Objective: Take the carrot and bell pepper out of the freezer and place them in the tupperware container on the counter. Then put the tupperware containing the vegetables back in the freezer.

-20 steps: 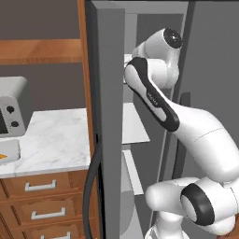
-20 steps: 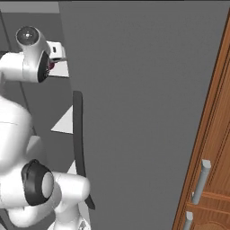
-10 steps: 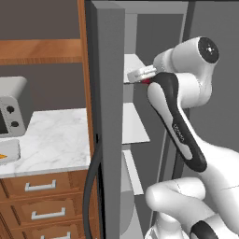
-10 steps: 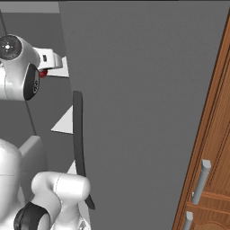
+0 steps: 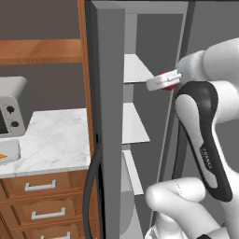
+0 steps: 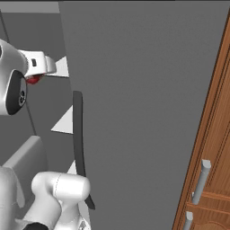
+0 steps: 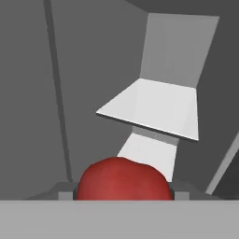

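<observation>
My gripper [image 7: 124,188] is shut on the bell pepper [image 7: 123,178], a round dark-red fruit that sits between the two fingers. In the left base view the pepper [image 5: 171,84] hangs off the shelf under the white hand, in front of the open freezer [image 5: 108,93] and level with its upper shelf [image 5: 136,70]. It also peeks out red [image 6: 33,80] below the hand in the right base view. The tupperware container [image 5: 12,148] lies on the counter [image 5: 56,140] at the far left, with an orange bit of carrot [image 5: 3,157] in it.
A grey microwave [image 5: 11,108] stands on the counter above the container. The open freezer door [image 6: 143,112] with its long dark handle [image 6: 79,134] stands between the counter and the shelves. Brown drawers [image 5: 42,186] run below the counter. A wooden cabinet [image 6: 211,157] is at the right.
The arm has swung to the right and the hand, still holding the pepper, has drawn back out from the freezer's upper shelf.
</observation>
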Available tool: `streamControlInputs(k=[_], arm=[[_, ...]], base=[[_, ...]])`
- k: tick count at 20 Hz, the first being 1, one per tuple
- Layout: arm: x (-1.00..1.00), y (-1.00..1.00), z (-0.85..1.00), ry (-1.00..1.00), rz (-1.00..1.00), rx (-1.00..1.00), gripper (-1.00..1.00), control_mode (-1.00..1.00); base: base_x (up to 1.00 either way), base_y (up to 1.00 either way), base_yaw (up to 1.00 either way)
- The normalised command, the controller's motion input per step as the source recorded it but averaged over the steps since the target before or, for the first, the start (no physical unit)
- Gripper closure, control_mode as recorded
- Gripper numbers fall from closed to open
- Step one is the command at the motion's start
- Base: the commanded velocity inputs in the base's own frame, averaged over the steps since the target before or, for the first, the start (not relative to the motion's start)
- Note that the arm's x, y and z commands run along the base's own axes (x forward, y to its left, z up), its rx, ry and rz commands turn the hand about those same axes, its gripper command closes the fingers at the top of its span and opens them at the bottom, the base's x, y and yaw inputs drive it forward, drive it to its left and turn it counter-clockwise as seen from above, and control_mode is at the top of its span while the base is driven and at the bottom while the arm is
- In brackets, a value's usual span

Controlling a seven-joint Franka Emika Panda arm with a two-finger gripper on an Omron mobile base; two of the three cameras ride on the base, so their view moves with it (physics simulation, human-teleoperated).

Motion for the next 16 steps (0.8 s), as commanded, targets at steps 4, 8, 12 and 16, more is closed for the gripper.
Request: streamControlInputs(k=[4, 8, 12, 16], arm=[[-0.71, -0.19, 0.0, 0.05, -0.07, -0.09, 1.0, -1.0], [-0.64, -0.3, 0.01, 0.1, -0.07, -0.02, 1.0, -1.0], [-0.46, -0.28, 0.09, 0.18, -0.04, 0.0, 1.0, -1.0], [-0.31, -0.26, 0.0, 0.13, 0.0, 0.0, 1.0, -1.0]], base=[[0.0, 0.0, 0.0], [0.0, 0.0, 0.0], [0.0, 0.0, 0.0], [0.0, 0.0, 0.0]])
